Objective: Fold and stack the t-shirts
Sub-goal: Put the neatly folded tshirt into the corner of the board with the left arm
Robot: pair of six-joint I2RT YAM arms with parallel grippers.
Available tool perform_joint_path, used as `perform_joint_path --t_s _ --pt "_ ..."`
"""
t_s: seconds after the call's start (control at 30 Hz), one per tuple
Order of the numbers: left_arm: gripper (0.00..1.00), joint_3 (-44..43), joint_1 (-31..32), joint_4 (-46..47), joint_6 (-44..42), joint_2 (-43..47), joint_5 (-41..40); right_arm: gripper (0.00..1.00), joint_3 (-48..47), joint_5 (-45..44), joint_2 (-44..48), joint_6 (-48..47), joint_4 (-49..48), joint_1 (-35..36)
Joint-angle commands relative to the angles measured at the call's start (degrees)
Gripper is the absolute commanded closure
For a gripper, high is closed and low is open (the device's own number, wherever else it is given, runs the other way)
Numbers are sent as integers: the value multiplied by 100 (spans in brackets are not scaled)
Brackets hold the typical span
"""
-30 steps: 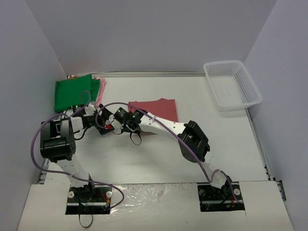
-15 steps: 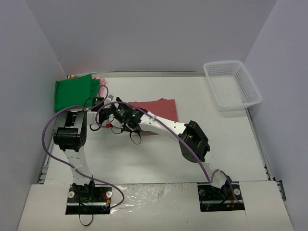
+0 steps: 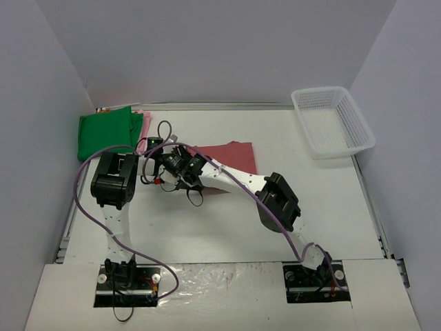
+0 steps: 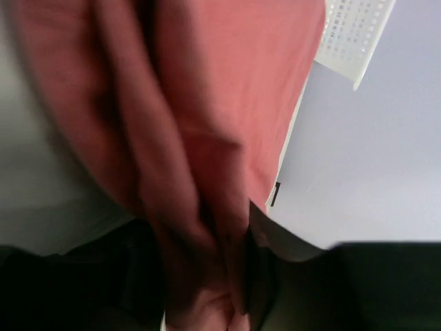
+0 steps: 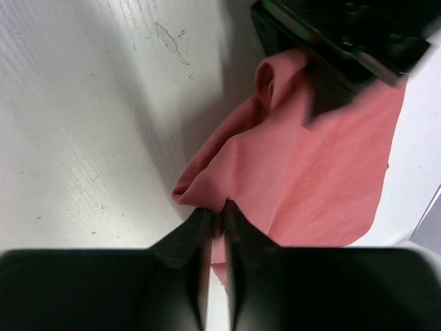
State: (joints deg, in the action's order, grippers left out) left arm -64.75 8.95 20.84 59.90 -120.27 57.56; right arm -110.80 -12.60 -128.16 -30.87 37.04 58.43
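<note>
My right gripper pinches the edge of the dusty-red t-shirt; my left gripper clamps its bunched fold.

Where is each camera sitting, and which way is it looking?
Top: up high behind the arms, looking down on the table, both arms, red shirt, green shirt and basket.
Left wrist: on the left arm, close to the red shirt; its dark fingers blur at the bottom.
Right wrist: on the right arm, looking down; its fingers pinch the red shirt's edge.
Shared: all three show the red shirt.
</note>
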Motion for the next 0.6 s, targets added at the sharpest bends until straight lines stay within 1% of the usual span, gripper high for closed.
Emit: perform_joint_path --t_s 0.0,0.03,0.1,0.13,0.2,0.27,0.33,0.37,0.4,0.43,0.47,0.5,0.53,0.57 --pt "86 -64 116 -72 -84 -181 -96 86 -231 -23 -7 64 84 107" --pt "97 -81 116 -71 -84 -173 -87 67 -222 -41 -7 64 84 115" --pt "98 -177 116 -106 -119 -155 18 16 -109 -58 45 46 84 168" --pt "98 -204 116 -107 -171 -137 44 0 -30 -67 150 -41 93 194" --pt "98 -240 116 -107 -189 -102 88 0 294 -76 395 -138 119 256" --pt "98 -231 89 34 -145 -76 141 0 523 178 633 -357 391 247" --pt "98 -222 2 52 -163 -6 133 0 980 363 1195 -602 671 230" --pt "98 -231 -42 -53 -206 29 115 0 1086 816 1397 -726 900 195" --pt "98 -248 -77 -202 -398 82 72 0 1174 1021 1799 -805 1085 142" --pt "98 -309 -112 -342 -539 178 -7 0 1323 1188 1986 -858 1452 -41" --pt "98 -380 -182 -866 -958 231 -60 0 1385 1886 2353 -1111 1708 -225" --pt "98 -476 -209 -1280 -1232 284 -165 0 1464 2171 2522 -1297 1937 -462" --pt "98 -747 -236 -1763 -1531 372 -497 0 1674 2313 2663 -1403 2148 -1039" --pt "98 -906 -271 -2185 -1795 407 -657 0 1824 2384 2812 -1543 2176 -1367"
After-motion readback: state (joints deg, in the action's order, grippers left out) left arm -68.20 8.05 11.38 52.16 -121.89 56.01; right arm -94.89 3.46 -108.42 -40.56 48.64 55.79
